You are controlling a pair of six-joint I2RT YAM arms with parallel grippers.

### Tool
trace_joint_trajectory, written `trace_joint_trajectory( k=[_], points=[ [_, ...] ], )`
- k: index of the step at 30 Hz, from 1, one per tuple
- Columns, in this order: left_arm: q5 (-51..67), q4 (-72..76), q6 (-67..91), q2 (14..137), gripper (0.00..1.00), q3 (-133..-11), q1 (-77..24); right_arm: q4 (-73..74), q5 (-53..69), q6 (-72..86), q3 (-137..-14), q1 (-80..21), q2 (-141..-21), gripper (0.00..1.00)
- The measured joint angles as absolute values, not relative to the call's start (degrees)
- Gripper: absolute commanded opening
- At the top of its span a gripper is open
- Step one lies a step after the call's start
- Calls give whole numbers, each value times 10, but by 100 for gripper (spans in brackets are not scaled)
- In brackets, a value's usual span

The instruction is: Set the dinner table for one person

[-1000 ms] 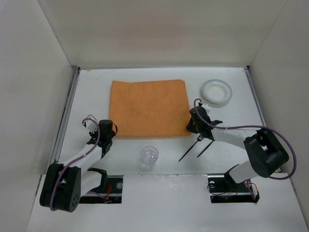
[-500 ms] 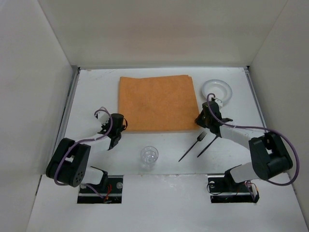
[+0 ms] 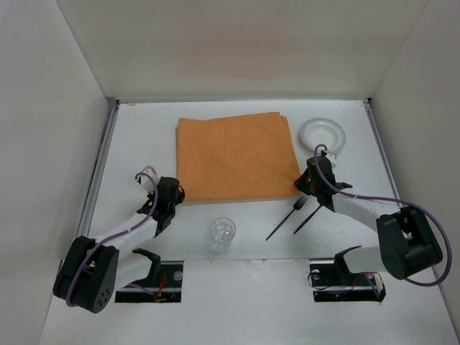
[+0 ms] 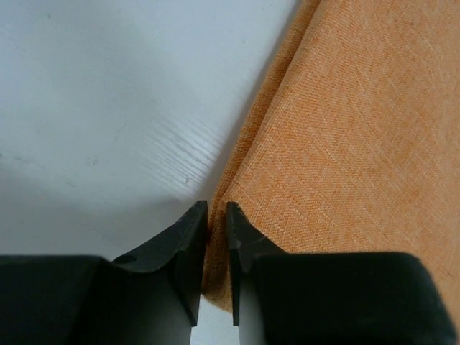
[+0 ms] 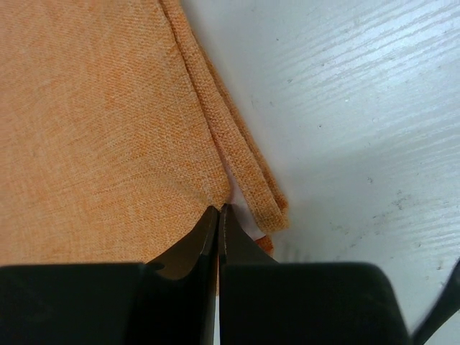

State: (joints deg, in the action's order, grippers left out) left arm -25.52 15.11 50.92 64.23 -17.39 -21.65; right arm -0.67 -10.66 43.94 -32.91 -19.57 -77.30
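Progress is sitting at an early stage, judging by the layout: the orange cloth is lying flat on the dinner table, which is stretching out beneath both pincers, while nothing is resting on the cloth yet. The left pincer is slightly open around the cloth's near left corner, its fingers nearly meeting with the hem running in between them. The right pincer is pinching the near right corner, jaws fully together on the folded edge. A white plate is waiting just beyond the right pincer, a black fork and knife are lying just on its near side, and a clear glass is standing to the right of the left pincer, nearer the bases. Both arms are reaching forward low over the surface, elbows bowing outward, wrists angling inward toward the corners.
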Motion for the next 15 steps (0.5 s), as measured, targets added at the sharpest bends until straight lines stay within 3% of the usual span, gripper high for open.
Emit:
trace_joint_trajectory(
  k=[6,10,15],
  points=[
    [-258,121,496,615,41,-173,-197,-1,-106,440,-329,-197,-737,11],
    [-259,116,488,586,42,-173,-192,13,-108,442,-329,-201,-713,34],
    [-262,112,481,531,42,-175,-185,28,-116,439,-331,-202,-681,53]
  ],
)
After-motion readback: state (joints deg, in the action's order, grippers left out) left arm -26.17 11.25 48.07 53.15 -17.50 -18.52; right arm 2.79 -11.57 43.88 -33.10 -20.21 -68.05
